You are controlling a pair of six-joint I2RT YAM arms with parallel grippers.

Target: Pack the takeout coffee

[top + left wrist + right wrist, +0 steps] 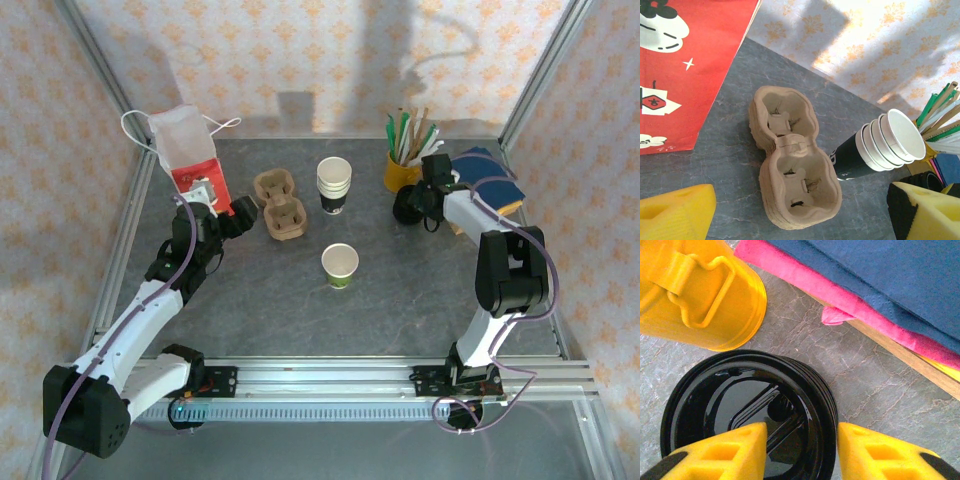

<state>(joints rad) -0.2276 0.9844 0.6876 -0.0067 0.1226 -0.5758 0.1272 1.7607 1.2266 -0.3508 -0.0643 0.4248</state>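
Note:
The takeout coffee point(340, 266), a small pale paper cup, stands alone near the middle of the table, apart from both grippers. My left gripper point(238, 213) point(802, 205) is wide open and hovers just left of a brown pulp cup carrier point(281, 206) point(790, 165), with nothing between its fingers. My right gripper point(430, 203) point(801, 437) is at the back right over a stack of black lids point(411, 206) point(747, 410). Its jaws are open and straddle the stack's rim, one finger over the top lid's inside, the other outside the stack.
A stack of empty cups point(334, 185) point(880, 145) stands right of the carrier. A red paper bag point(190, 150) point(685, 75) stands at the back left. A yellow mug of sticks point(404, 165) point(700, 290) and folded blue and pink cloths point(495, 180) point(880, 295) crowd the lids.

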